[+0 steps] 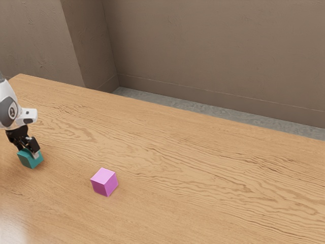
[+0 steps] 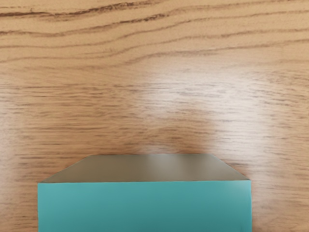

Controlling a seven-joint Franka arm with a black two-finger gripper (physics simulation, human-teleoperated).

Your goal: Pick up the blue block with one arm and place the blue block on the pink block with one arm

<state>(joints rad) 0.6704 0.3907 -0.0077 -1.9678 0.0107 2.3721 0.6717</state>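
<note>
The wooden counter (image 1: 203,168) is broad and bare, so there is open room for a carry toward the exterior view's right. Its far edge lies well away from both blocks. The arm (image 1: 11,113) stands at the exterior view's left, hand lowered.

The pink block (image 1: 104,181) sits alone on the counter, upright, its flat top offering a small landing.

The blue block (image 1: 30,159), teal in hue, is directly beneath the hand and well apart from the pink one. In the wrist view it (image 2: 145,208) looms just below the camera.

I cannot tell whether the jaws are clenched on it or merely around it.

It is probably light, rigid and smooth-faced, best held square on two opposite side faces, since a skewed hold could let it twist or slip.
</note>
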